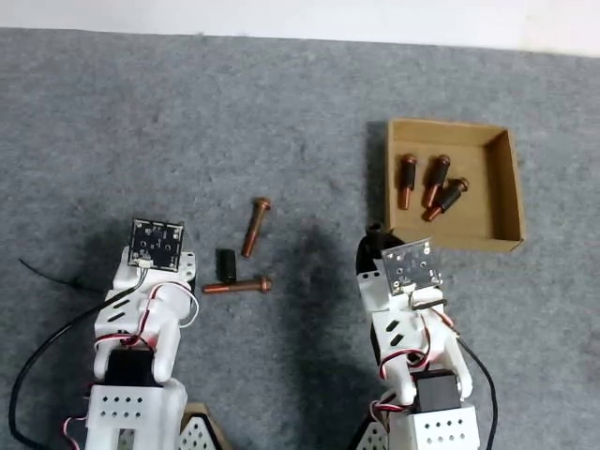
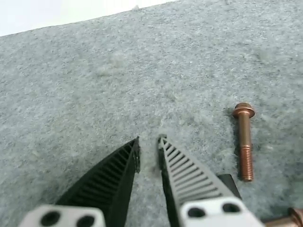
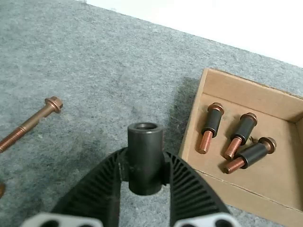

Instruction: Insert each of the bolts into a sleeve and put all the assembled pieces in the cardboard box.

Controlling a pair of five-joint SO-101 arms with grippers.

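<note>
- Grey felt surface (image 1: 281, 112) seen from above; two arms stand at its near edge.
- Right gripper (image 3: 145, 163) has its fingers clamped on a black sleeve (image 3: 145, 137); the sleeve is upright, open bore up, over the surface close to the box (image 1: 450, 128).
- The box sits toward the far right corner; three assembled pieces (image 1: 436, 180) lie inside.
- Left gripper (image 2: 149, 142) has its fingers narrowly apart and holds nothing; it hangs low over the left half of the surface.
- Two loose bolts lie mid-surface between the arms; one slants (image 1: 255, 226), one lies crosswise (image 1: 236, 285); a second sleeve (image 1: 226, 265) rests between them, just beside the crosswise one.
- Likely step: fetching a bolt for the held sleeve. The left gripper should widen and take the slanting bolt by its head end, leaving the thread free. It should then line the bolt up with the bore while the right gripper holds steady, since a tilted entry would probably jam.
</note>
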